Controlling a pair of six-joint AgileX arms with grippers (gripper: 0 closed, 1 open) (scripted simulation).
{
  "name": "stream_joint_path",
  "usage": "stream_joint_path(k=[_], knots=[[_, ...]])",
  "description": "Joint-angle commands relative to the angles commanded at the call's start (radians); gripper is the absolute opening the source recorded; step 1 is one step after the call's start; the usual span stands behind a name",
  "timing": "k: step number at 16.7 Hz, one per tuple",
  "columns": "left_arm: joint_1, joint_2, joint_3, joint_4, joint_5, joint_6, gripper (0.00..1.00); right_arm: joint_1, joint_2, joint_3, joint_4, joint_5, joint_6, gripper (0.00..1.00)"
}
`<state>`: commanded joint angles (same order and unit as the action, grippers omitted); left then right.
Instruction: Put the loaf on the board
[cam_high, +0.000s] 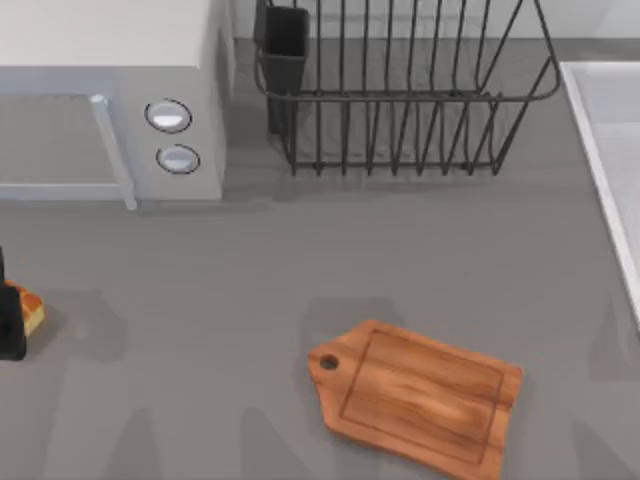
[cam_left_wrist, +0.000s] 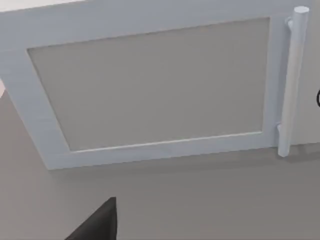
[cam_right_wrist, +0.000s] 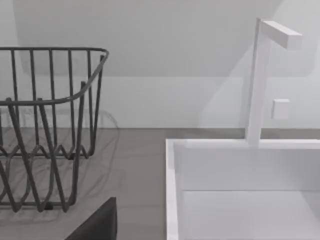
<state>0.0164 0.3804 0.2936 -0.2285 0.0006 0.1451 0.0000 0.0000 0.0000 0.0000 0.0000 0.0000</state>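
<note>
The loaf (cam_high: 33, 309), a small golden piece with an orange-brown crust, sits at the far left edge of the table. My left gripper (cam_high: 10, 318) is a dark shape right against the loaf's left side, cut off by the edge of the top view. A dark part of it (cam_left_wrist: 97, 222) juts in at the edge of the left wrist view, facing the microwave door. The board (cam_high: 420, 395), brown wood with a round hole in its handle, lies flat at the front centre-right, far from the loaf. A dark part of my right gripper (cam_right_wrist: 97, 222) appears in the right wrist view.
A white microwave (cam_high: 110, 110) with a bar handle (cam_left_wrist: 290, 80) stands at the back left. A black wire dish rack (cam_high: 400, 90) sits at the back centre. A white sink (cam_right_wrist: 240, 190) with a faucet (cam_right_wrist: 260, 75) lines the right edge.
</note>
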Motion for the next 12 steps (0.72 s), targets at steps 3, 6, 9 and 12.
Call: stream_joint_path(k=[3, 6, 9, 12], knots=[[0.01, 0.304, 0.184, -0.152, 0.001, 0.092, 1.0, 0.0, 0.0, 0.0, 0.0, 0.0, 0.0, 1.0], [0.022, 0.619, 0.372, -0.315, 0.002, 0.188, 1.0, 0.0, 0.0, 0.0, 0.0, 0.0, 0.0, 1.0], [0.035, 0.893, 0.549, -0.47, 0.002, 0.279, 1.0, 0.0, 0.0, 0.0, 0.0, 0.0, 0.0, 1.0], [0.046, 1.131, 0.704, -0.603, 0.0, 0.359, 1.0, 0.0, 0.0, 0.0, 0.0, 0.0, 0.0, 1.0]])
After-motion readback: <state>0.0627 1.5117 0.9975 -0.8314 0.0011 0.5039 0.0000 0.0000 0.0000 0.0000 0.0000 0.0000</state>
